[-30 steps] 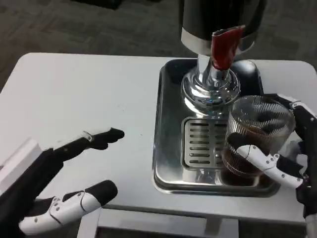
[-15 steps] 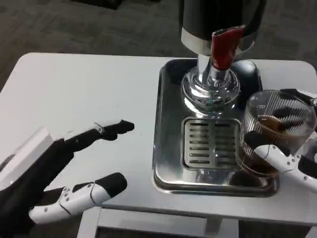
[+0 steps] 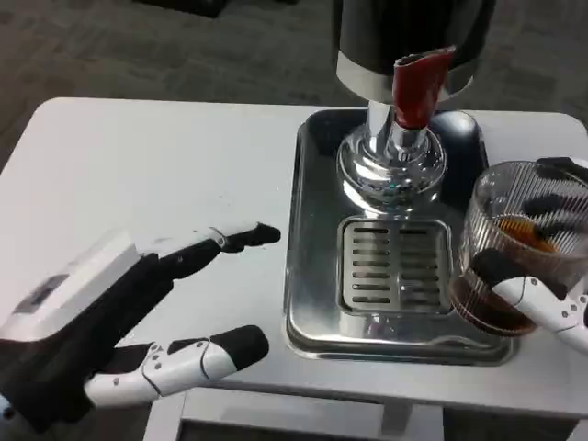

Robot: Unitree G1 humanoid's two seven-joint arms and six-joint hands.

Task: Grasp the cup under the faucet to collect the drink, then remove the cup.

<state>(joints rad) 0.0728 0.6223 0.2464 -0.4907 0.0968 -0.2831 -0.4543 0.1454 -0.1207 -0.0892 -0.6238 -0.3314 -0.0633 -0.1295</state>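
The left hand (image 3: 138, 322) hovers over the white table (image 3: 138, 165) with fingers spread and nothing in them, now nearer the steel tray (image 3: 308, 276) than a second ago. At the tray's right edge, the right hand (image 3: 542, 294) wraps the ribbed glass cup (image 3: 519, 248), which has moved rightward, away from the red-handled faucet (image 3: 418, 87). Part full of dark drink, the cup looks rigid, breakable, slippery and easily spilled, so a level grip around its lower wall suits it best.

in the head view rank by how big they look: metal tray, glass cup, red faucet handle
1. metal tray
2. glass cup, held by the right robot hand
3. red faucet handle
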